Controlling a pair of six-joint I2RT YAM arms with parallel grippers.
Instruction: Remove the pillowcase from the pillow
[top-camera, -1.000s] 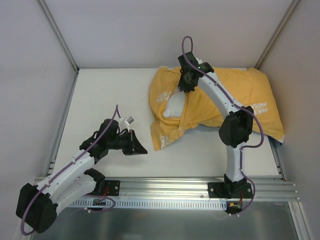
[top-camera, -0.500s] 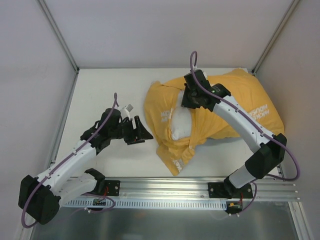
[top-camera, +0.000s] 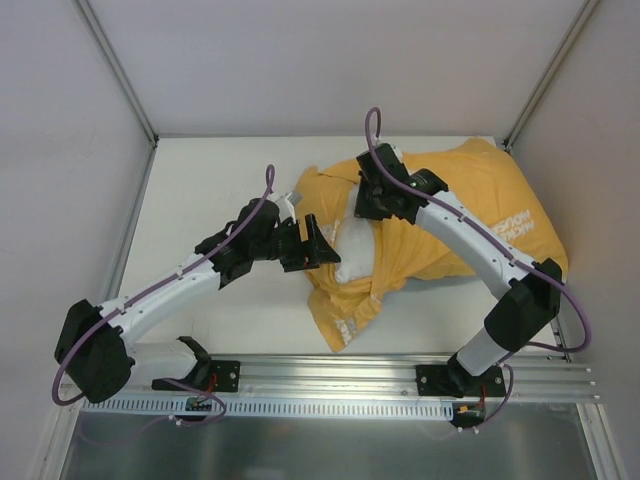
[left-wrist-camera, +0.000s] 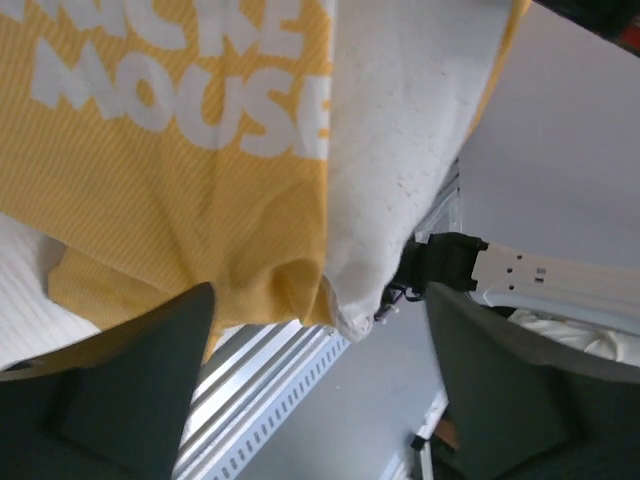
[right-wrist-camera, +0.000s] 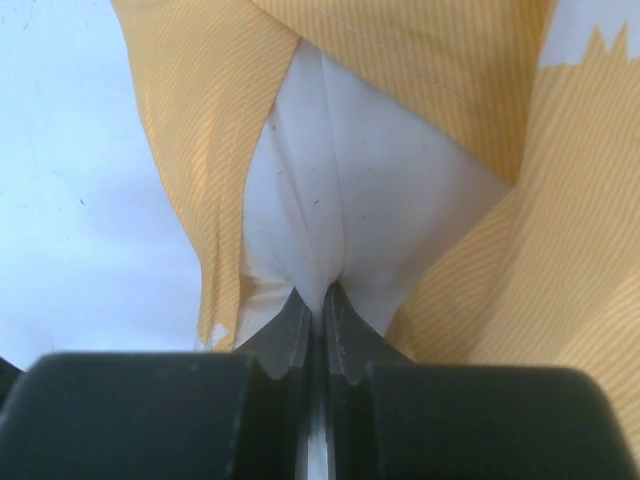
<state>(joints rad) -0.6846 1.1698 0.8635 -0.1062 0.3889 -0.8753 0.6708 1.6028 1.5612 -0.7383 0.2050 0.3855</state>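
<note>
The mustard-yellow pillowcase (top-camera: 480, 215) lies crumpled at the table's right, its white lettering showing. A patch of the white pillow (top-camera: 352, 252) shows at its open left end. My right gripper (top-camera: 372, 208) is over that opening and, in the right wrist view, is shut on a fold of the pillow (right-wrist-camera: 370, 170), with the pillowcase (right-wrist-camera: 200, 120) spread to both sides. My left gripper (top-camera: 322, 243) stands open at the bundle's left edge. In the left wrist view, the lettered pillowcase (left-wrist-camera: 170, 170) and a pillow (left-wrist-camera: 400, 130) corner hang just above its spread fingers (left-wrist-camera: 130, 390).
My right arm (top-camera: 480, 250) arches over the pillowcase. A slotted aluminium rail (top-camera: 330, 375) runs along the front edge. Grey enclosure walls close in the white table (top-camera: 220, 180) at the left, back and right.
My left gripper has opened and swung right, up to the bundle's left edge. My right gripper has kept its pinch, and the bundle has shifted a little toward the front left.
</note>
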